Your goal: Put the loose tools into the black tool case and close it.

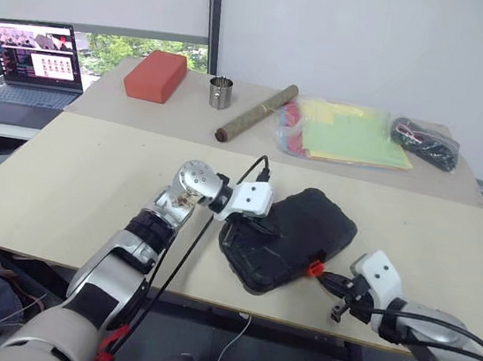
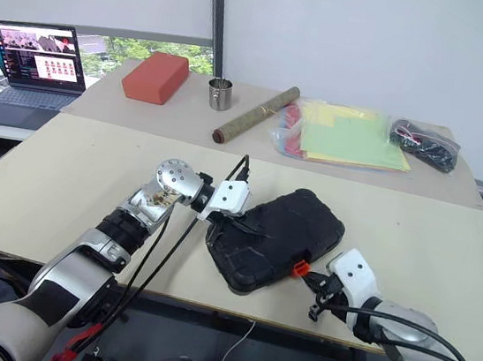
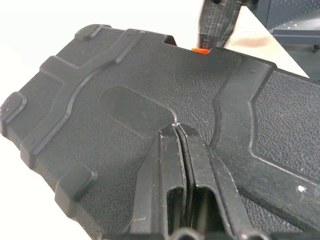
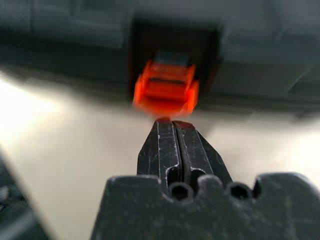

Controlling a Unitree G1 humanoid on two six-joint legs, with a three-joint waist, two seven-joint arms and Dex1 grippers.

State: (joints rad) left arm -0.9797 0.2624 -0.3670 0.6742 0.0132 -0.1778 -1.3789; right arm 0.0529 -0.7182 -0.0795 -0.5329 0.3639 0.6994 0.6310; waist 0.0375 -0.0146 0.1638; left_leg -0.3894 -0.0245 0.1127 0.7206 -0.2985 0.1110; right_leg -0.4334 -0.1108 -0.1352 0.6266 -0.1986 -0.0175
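The black plastic clamshell tool case (image 1: 292, 236) lies shut at the bench's (image 1: 72, 185) near edge, left gripper (image 3: 176, 127) fingers pressed together on its lid, right gripper (image 4: 170, 122) fingers pressed together at its small orange latch (image 4: 166, 92).

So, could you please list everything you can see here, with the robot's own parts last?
tool case: one, black, lid down, near table's front edge
latch: one, orange, on the case's front edge, facing the right gripper
tables: two, light wood, one behind the other
brick-shaped block: one, red, far table, left
metal cup: one, silver, beside the block
rolled tube: one, brown, far table, middle
clear bag of sheets: one, yellow, green and red, far table, right
black bundle in bag: one, far right
laptop: one, open, far left
left gripper: shut, tips on the case lid
right gripper: shut, tips just before the latch
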